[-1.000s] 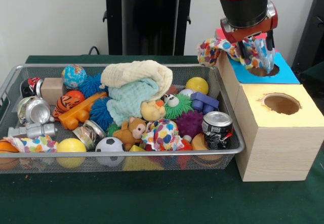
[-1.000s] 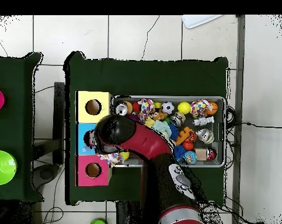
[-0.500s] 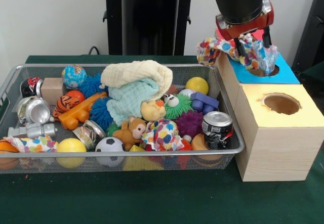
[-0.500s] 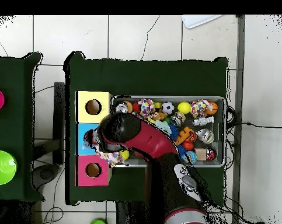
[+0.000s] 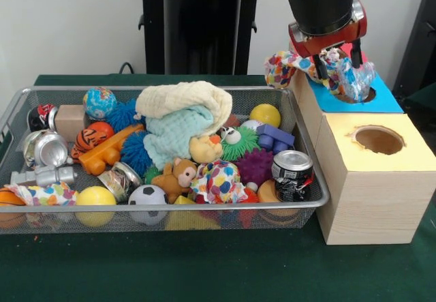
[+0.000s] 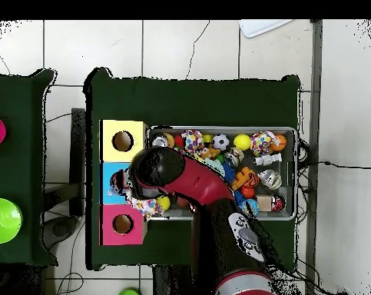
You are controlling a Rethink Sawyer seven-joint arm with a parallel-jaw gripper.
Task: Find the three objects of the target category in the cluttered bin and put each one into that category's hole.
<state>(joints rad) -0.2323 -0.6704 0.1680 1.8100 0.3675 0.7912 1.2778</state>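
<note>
Upper right: gripper (image 5: 336, 62) clenched on patterned cloth (image 5: 289, 67), half-draped over blue hole (image 5: 357, 96). Risk: trailing end snagging box edge, slipping back toward bin (image 5: 308, 153).

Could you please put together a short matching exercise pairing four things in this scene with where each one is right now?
Things:
1. patterned cloth
2. drink can
3. soccer ball
4. globe ball

Places:
A. far left part of the basket, beside a wooden block
B. at the blue box's hole, under the claw
C. near right corner of the basket
D. against the basket's near wall, next to a yellow ball

Pairs: 1-B, 2-C, 3-D, 4-A
</note>
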